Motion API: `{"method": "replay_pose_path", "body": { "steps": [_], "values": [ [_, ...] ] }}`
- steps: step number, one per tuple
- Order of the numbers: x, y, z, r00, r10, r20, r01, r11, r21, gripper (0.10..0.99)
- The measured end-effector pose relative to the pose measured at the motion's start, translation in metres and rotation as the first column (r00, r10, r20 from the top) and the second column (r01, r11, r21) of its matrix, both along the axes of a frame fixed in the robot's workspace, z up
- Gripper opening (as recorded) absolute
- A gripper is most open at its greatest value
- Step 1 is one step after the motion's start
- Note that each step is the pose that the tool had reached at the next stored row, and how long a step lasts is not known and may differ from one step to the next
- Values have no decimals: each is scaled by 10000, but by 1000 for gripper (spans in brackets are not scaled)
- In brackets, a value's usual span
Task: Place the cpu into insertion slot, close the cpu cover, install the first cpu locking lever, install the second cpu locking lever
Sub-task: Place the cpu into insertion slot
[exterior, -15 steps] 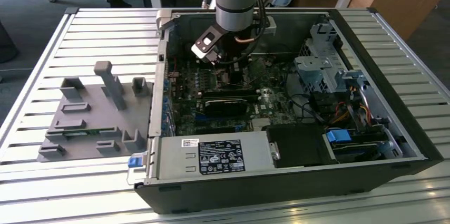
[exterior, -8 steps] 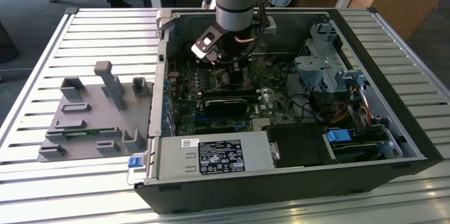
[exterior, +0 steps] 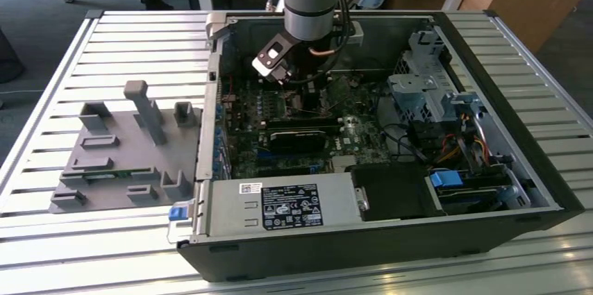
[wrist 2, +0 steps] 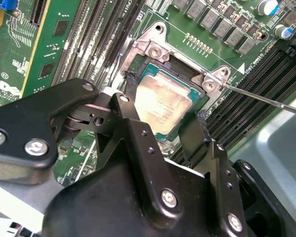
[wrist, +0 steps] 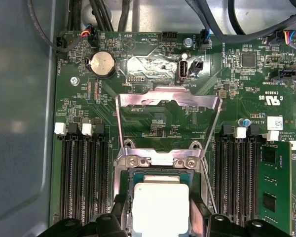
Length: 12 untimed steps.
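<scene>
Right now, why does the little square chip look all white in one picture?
In the first wrist view, glare washes the chip out to plain white; in the second wrist view, the same chip catches less light and looks dull silvery-brown.

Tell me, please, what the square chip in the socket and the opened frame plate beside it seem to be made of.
The small square silvery-grey cpu: its top looks like metal with a dull satin finish, giving soft, blurred glare. Its green edge suggests circuit-board laminate. The thin silver-grey cpu cover: probably stamped sheet steel, bright and smooth, with crisp highlights along its bent edges.
</scene>
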<state>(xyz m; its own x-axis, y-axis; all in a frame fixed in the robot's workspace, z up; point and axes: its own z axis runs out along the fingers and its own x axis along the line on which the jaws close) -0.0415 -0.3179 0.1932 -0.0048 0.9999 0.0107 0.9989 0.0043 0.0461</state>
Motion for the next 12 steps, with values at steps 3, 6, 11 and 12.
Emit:
{"method": "replay_pose_path", "body": {
  "steps": [3, 6, 11, 12],
  "values": [
    [0, 1, 0, 10000, 0, 0, 0, 10000, 1, 616],
    [0, 1, 8, 10000, 0, -1, 0, 10000, 0, 616],
    [0, 0, 52, 10000, -1, 0, 1, 10000, 1, 616],
    [0, 0, 65, 10000, 0, 0, 0, 10000, 2, 616]
  ]
}}
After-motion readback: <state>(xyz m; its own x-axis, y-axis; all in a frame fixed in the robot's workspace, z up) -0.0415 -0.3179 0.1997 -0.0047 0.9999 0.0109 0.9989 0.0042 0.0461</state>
